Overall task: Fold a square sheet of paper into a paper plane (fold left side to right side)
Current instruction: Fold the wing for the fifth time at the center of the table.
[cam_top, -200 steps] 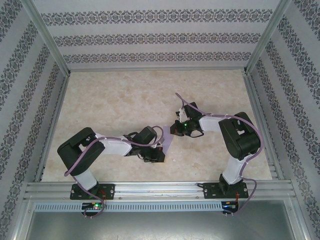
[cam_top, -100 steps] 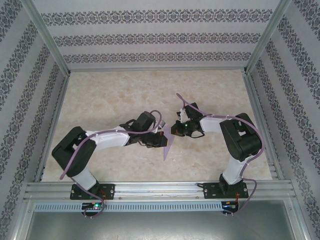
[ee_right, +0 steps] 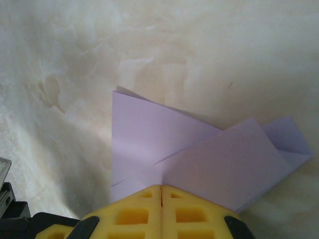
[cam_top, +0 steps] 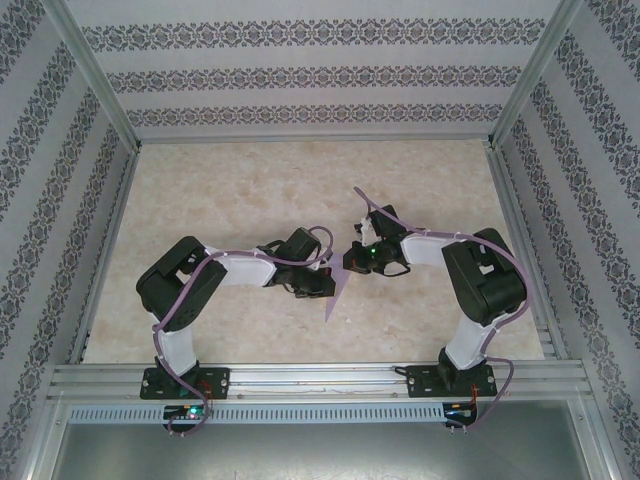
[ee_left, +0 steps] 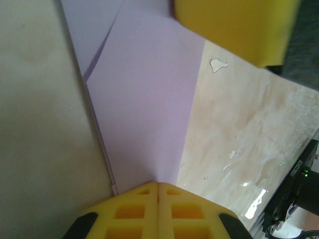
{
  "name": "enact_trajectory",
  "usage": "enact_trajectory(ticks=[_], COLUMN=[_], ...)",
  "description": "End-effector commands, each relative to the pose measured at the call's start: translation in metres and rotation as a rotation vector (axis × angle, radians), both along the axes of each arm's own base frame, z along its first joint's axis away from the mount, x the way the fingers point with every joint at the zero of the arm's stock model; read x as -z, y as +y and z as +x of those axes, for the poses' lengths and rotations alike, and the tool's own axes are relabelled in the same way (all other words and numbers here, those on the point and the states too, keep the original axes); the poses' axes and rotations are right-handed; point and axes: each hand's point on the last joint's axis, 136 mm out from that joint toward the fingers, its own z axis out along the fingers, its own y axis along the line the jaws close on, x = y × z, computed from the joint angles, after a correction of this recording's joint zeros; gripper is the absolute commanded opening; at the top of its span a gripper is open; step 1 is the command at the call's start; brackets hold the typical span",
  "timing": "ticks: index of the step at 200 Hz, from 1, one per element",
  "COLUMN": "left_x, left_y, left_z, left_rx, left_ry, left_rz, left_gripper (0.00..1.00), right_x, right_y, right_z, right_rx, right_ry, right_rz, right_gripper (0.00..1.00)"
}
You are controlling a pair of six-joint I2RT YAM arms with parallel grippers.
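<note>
top external — left gripper (cam_top: 323,286), right gripper (cam_top: 350,266) press on lilac paper (cam_top: 337,297).

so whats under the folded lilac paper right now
Marbled table shows around the folded lilac paper, with a faint shadow along its edge. The patch directly beneath is covered, and so are the paper's lower layers.
</note>
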Motion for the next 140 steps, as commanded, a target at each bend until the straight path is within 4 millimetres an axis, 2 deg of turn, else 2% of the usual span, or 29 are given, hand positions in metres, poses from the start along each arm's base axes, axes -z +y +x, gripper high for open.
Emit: enact_trajectory(ticks=[1,26,69,97,140], left_x=[0.025,0.031,0.031,0.032,0.038], left_y=[0.022,0.028,0.032,0.034,0.042], left_z=[-0.009,-0.013,-0.014,-0.014,-0.018], left_rx=[-0.035,-0.047,-0.050,-0.046,-0.051], left_ry=[0.027,0.036,0.033,0.030,0.040], left_rz=[0.095,0.119,0.145,0.169,0.202], left_gripper=[0.00,0.00,0.00,0.00,0.00], right_x=[-0.024,-0.033,-0.013,0.003,0.014], right_y=[0.006,0.012,0.023,0.019,0.001], right_z=[0.000,-0.004,-0.018,-0.016,0.001], right_rx=[0.004,0.002,-0.002,0.006,0.031], right_ry=[-0.032,-0.053,-0.009,0.005,-0.003], right_rz=[0.034,0.057,0.055,0.015,-0.037], right_gripper=[0.00,0.00,0.00,0.00,0.00])
